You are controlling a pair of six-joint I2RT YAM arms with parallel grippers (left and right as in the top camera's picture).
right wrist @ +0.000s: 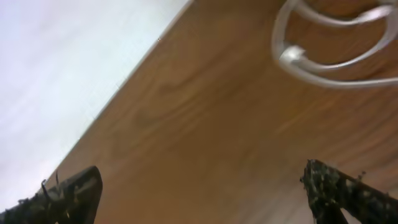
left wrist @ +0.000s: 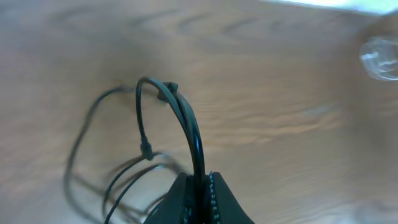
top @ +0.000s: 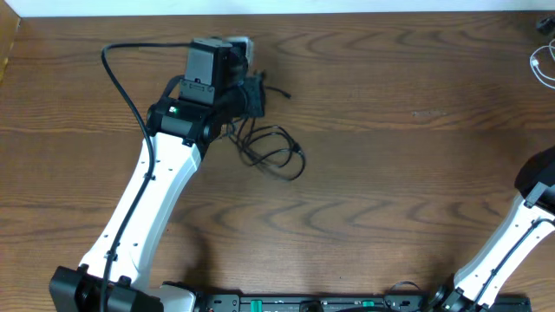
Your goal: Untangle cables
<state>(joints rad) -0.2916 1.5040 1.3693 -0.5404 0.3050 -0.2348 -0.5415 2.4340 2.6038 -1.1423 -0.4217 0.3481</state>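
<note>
We have the left gripper clamped on the black cable, pinching a doubled strand that arches up from the jaws. The rest of it hangs in loose loops above the table, just beside the gripper. The white cable lies looped well apart, near the table's right edge, ahead of the right gripper, whose fingers stand wide with nothing between them. We judge both cables light, thin and limp, with just enough spring to hold a curve, and slick enough to slide through a loose pinch. We would take hold on a free strand near a plug, not on a crossing. We find no brand, label or writing to read.
</note>
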